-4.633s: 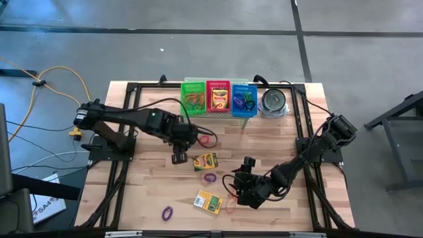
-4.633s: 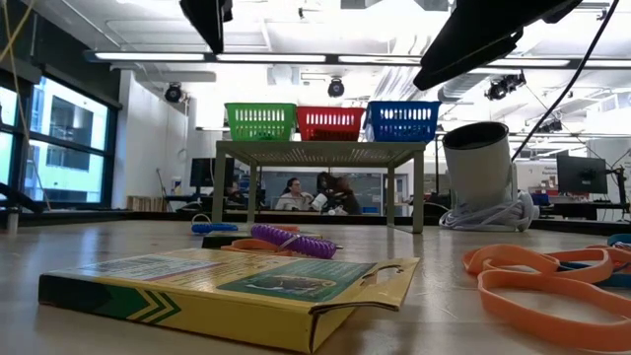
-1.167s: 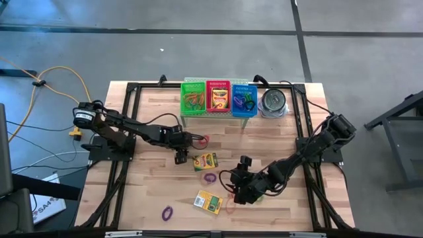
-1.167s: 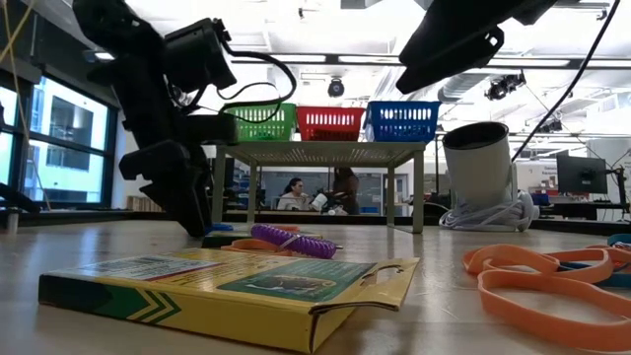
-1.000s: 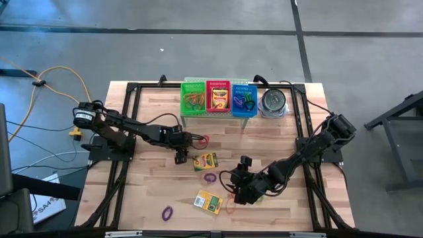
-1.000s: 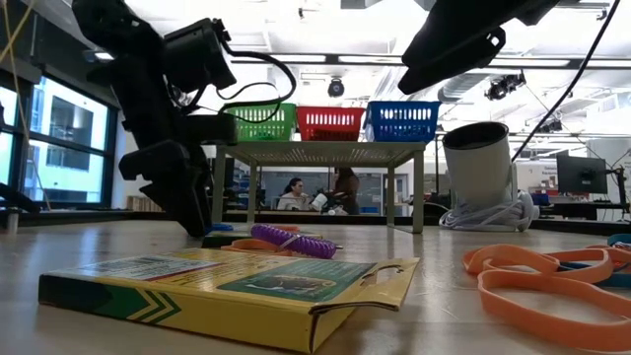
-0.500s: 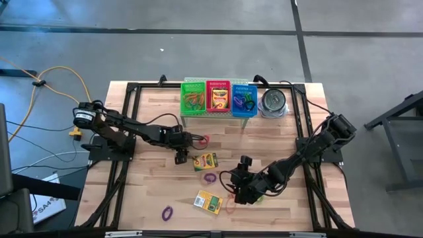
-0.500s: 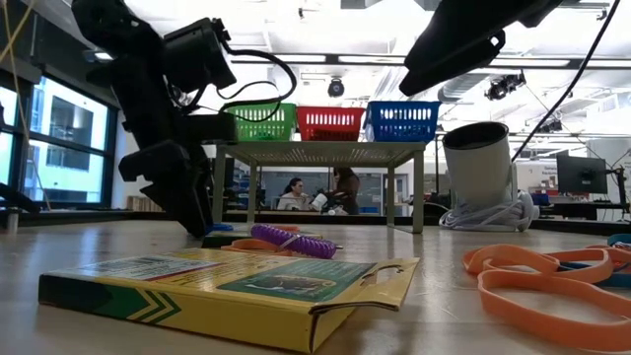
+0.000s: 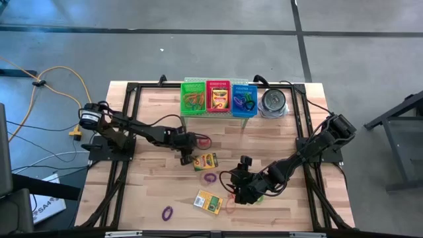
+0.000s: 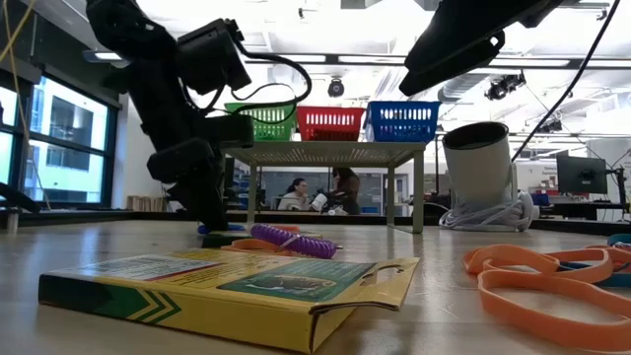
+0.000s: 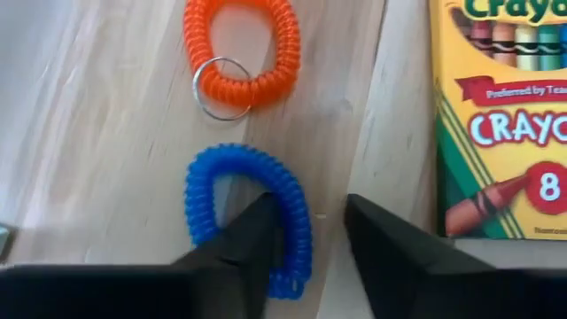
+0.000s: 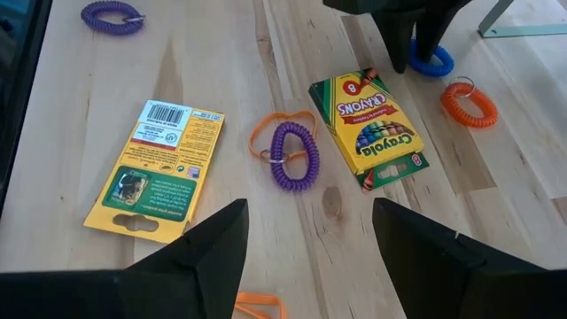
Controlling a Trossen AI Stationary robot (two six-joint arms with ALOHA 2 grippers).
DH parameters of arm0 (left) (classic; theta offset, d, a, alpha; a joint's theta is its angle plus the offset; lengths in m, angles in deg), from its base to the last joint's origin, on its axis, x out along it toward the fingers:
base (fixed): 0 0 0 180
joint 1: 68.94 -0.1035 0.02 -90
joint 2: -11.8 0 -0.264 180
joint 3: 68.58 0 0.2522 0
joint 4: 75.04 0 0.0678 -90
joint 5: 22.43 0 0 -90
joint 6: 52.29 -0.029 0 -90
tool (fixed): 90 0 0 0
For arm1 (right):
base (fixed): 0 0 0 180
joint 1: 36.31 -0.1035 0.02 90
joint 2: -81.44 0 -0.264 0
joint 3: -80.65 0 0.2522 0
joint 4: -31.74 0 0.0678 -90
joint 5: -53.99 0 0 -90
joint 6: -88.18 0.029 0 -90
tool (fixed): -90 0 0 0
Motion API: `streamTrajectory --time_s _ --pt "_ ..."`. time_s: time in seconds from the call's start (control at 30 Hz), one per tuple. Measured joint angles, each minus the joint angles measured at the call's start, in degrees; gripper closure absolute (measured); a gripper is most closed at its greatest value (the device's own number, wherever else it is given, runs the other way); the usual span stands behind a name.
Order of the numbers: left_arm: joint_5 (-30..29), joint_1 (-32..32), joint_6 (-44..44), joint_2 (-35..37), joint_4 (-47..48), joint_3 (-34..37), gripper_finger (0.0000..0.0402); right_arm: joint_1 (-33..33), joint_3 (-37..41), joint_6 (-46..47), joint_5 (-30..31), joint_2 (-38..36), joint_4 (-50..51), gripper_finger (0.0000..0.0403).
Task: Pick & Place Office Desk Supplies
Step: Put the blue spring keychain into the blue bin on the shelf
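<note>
Near the table's middle, the left gripper [image 11: 306, 239] is down at the wood with its fingers narrowly parted astride one side of a blue coil band [image 11: 248, 213]; the coil's strand sits between the tips. Whether they press it cannot be told. Just beyond lies an orange coil band [image 11: 241, 49] with a metal ring, and beside the fingers a face-up crayon box [image 11: 500, 115].

Closer to the front edge, the right gripper [image 12: 306, 239] hovers above the boards, fingers well apart and empty. Its wrist view shows a purple coil band [image 12: 293, 155] touching a thin orange rubber band [image 12: 275, 124], a crayon box lying barcode-up [image 12: 155, 168], and another purple coil [image 12: 112, 15] towards the front left corner.

The table [image 9: 152, 192] is pale wooden planking in a black frame, on a grey concrete floor. At its rear edge a small stand carries a green basket [image 9: 193, 97], a red basket [image 9: 218, 97] and a blue basket [image 9: 244, 99], with a round metal tin [image 9: 273, 101] beside them.

Only the low view shows the room: bright ceiling lights, windows, and people [image 10: 315, 195] seated far behind the stand.
</note>
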Motion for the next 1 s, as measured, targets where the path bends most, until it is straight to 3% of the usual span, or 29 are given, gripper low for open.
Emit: streamTrajectory --time_s 0.17,0.47,0.7,0.83,1.0 --pt "-1.90 2.32 0.87 0.48 -0.86 0.29 0.0383 0.00 0.00 0.07 0.00 0.00 0.00 0.0172" --pt "-11.92 9.43 2.57 1.92 -1.80 0.47 0.0394 0.00 0.02 3.10 -0.41 1.44 -0.57 0.0172" --pt "-11.56 16.22 2.57 11.32 -0.71 0.79 0.0396 -0.02 0.02 0.38 0.20 1.44 -1.80 0.0172" --pt "-12.37 19.55 3.01 17.89 -7.90 0.54 0.0396 0.02 0.02 -4.61 0.22 1.44 -4.10 0.0172" --pt "-10.35 23.78 -0.47 20.67 -25.59 0.41 0.0396 0.01 0.02 -15.13 2.42 1.44 -10.51 0.0172"
